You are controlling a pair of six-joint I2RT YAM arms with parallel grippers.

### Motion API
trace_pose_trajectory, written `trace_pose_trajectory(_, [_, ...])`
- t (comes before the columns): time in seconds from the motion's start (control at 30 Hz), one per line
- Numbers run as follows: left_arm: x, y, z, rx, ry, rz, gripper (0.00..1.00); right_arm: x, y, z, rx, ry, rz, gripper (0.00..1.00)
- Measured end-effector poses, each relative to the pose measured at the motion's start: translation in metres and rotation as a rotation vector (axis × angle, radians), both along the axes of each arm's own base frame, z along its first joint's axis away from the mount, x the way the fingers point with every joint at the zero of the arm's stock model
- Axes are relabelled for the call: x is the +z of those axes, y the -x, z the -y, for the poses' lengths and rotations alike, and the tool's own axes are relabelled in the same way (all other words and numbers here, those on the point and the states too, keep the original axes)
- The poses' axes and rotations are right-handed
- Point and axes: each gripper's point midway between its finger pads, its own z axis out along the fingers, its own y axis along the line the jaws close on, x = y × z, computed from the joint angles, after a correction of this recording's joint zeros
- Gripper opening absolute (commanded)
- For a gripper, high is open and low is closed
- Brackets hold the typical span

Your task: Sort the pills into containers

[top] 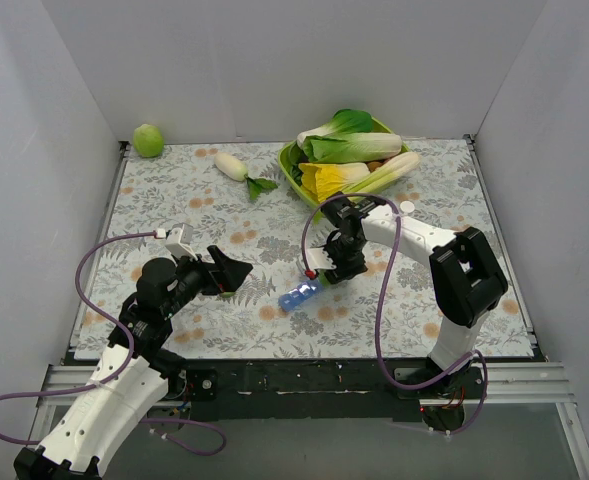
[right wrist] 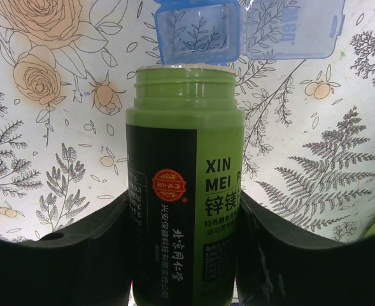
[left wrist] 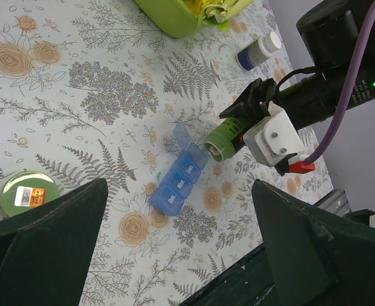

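While your right gripper (top: 326,268) pinched the uncapped green pill bottle (left wrist: 229,134) with its mouth tipped at the open end compartment of the blue strip pill box (left wrist: 178,181), which lay on the floral tablecloth (top: 174,200) between the arms, overpouring was the risk. Pills could have bounced off the raised lid (right wrist: 200,30), or the bottle's rim could have shoved the light box away. Your left gripper (top: 240,271) hung spread nearby, steadying nothing.

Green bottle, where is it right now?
The green bottle is near the centre of the top view, clamped in the right end effector, its open mouth pointing at the open end compartment of the blue pill box.
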Motion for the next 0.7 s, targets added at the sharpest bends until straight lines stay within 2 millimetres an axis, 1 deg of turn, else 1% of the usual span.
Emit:
trace_pose_trajectory(0.13, [-0.0002, 0.0, 0.0, 0.0, 0.0, -0.001, 0.98, -0.0012, 0.0003, 0.0001, -0.002, 0.011, 0.0, 0.09])
trace_pose_trajectory(0.4, [-0.0001, 0.0, -0.0001, 0.0, 0.0, 0.0, 0.98, 0.0047, -0.0033, -0.0039, -0.009, 0.012, 0.016, 0.09])
trace_pose_trajectory(0.7, [0.0003, 0.0006, -0.0003, 0.0, 0.0, 0.001, 0.98, -0.0025, -0.0003, -0.0026, -0.014, 0.03, -0.007, 0.09])
